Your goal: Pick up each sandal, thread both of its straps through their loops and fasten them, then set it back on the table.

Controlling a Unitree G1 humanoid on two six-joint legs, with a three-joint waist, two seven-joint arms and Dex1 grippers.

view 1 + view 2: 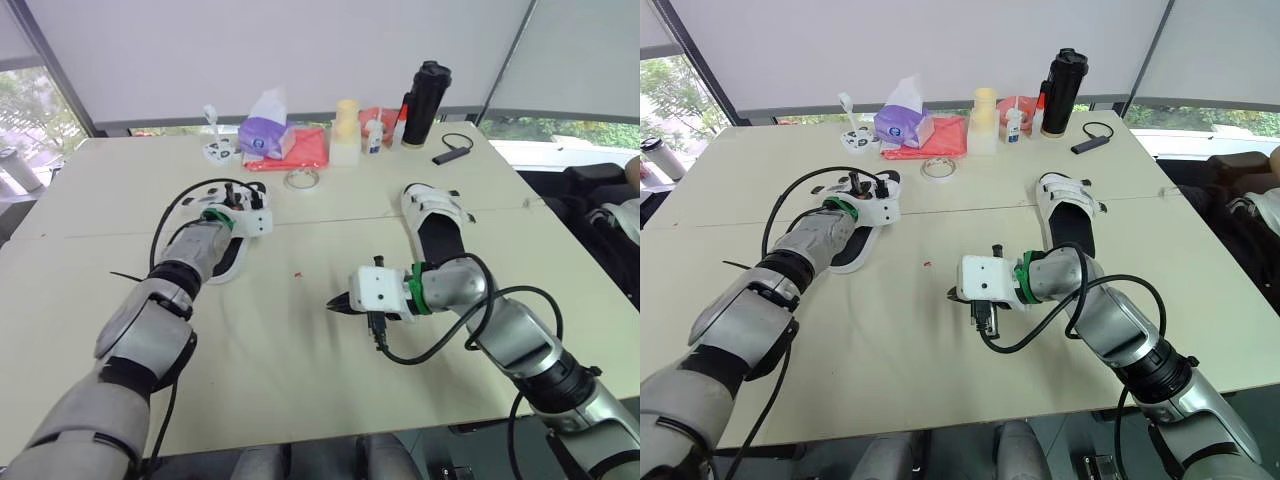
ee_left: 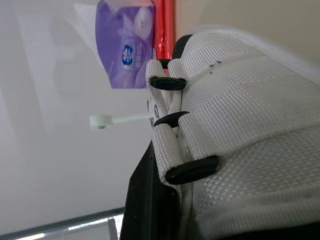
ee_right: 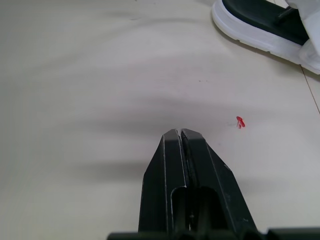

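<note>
A white sandal with a black footbed, the left sandal (image 1: pixel 232 250), lies on the table's left half. My left gripper (image 1: pixel 238 198) is at its strap end and looks shut on a white strap (image 2: pixel 240 115) beside the black loops (image 2: pixel 192 170); one finger (image 2: pixel 150 200) shows, the other is hidden behind the webbing. A second white sandal, the right sandal (image 1: pixel 436 222), lies flat at the right with nothing touching it. Over bare table in the middle, my right gripper (image 1: pixel 335 303) is shut and empty, pointing toward the left sandal's heel (image 3: pixel 265 30).
Along the far edge stand a purple tissue pack (image 1: pixel 265 135), a red cloth (image 1: pixel 305 150), a tape roll (image 1: pixel 301 179), a pale cup (image 1: pixel 346 130), a small bottle (image 1: pixel 373 135) and a black flask (image 1: pixel 425 100). A black dongle (image 1: pixel 455 152) lies at the far right. A red speck (image 3: pixel 240 121) lies mid-table.
</note>
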